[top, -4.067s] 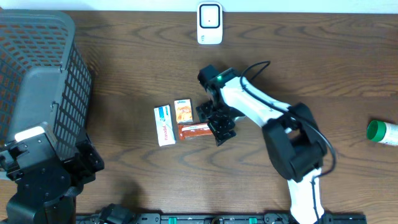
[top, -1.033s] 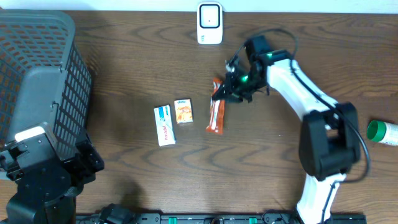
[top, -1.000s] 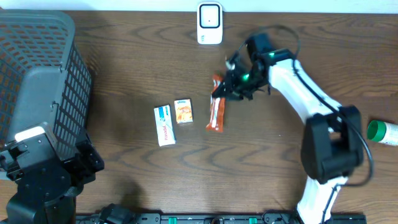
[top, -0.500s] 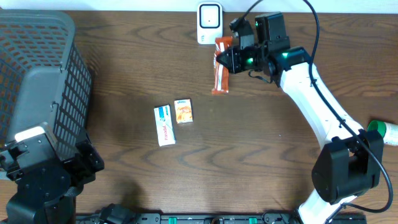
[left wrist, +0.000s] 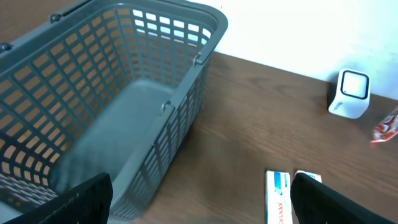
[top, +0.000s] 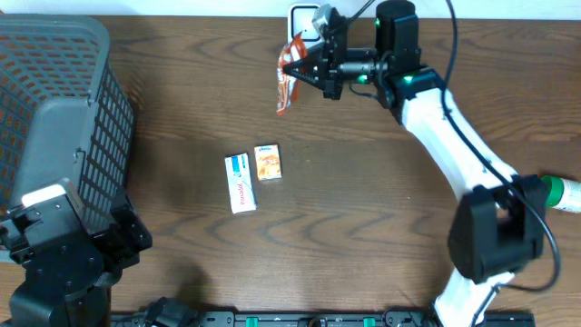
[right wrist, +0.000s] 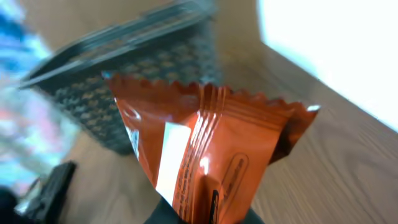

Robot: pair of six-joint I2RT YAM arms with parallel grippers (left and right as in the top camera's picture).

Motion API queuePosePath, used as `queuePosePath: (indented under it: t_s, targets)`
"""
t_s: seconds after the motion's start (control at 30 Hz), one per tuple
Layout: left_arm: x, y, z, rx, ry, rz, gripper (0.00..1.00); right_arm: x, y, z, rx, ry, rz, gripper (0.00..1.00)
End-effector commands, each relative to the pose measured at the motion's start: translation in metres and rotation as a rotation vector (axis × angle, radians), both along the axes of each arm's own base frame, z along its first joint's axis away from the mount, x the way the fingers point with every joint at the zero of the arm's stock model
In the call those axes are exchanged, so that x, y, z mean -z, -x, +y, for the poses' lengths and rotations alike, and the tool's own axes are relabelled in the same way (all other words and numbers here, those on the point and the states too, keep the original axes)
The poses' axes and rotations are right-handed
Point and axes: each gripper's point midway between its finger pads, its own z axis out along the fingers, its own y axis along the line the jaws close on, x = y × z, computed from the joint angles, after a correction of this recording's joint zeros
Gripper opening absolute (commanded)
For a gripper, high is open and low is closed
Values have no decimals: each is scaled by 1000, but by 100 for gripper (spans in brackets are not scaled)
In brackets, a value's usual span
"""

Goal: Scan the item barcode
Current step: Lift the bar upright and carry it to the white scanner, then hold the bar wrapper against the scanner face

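Observation:
An orange snack packet (top: 288, 78) hangs in the air at the back of the table, with my right gripper (top: 307, 71) shut on its end. It sits just in front and left of the white scanner (top: 301, 13), which the arm partly hides. In the right wrist view the packet (right wrist: 211, 143) fills the frame, pinched at the bottom by the gripper (right wrist: 202, 218). The left wrist view shows the scanner (left wrist: 350, 93) and the packet (left wrist: 387, 126) far right. My left gripper (left wrist: 202, 208) stands open and holds nothing, high at the front left.
A grey mesh basket (top: 54, 109) fills the left side. A white-and-blue box (top: 240, 183) and a small orange box (top: 267, 163) lie mid-table. A green-capped bottle (top: 556, 193) lies at the right edge.
The right gripper has carried the orange packet up off the table, back and leftward, to in front of the scanner. The left arm has not moved.

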Motion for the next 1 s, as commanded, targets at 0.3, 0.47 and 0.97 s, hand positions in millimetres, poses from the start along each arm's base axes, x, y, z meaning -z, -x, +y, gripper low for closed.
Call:
queuePosePath:
  t_s: [0.3,0.47,0.97]
  targets:
    - [-4,1,3,-14,6,-17,91,46,-45,1,-73,-150,-241,1]
    - [-4,1,3,-14,6,-17,91,39,-52,-4,-63,-169,-470,1]
    - [-4,1,3,-14,6,-17,91,54,-145,-36,387,-157,-656,1]
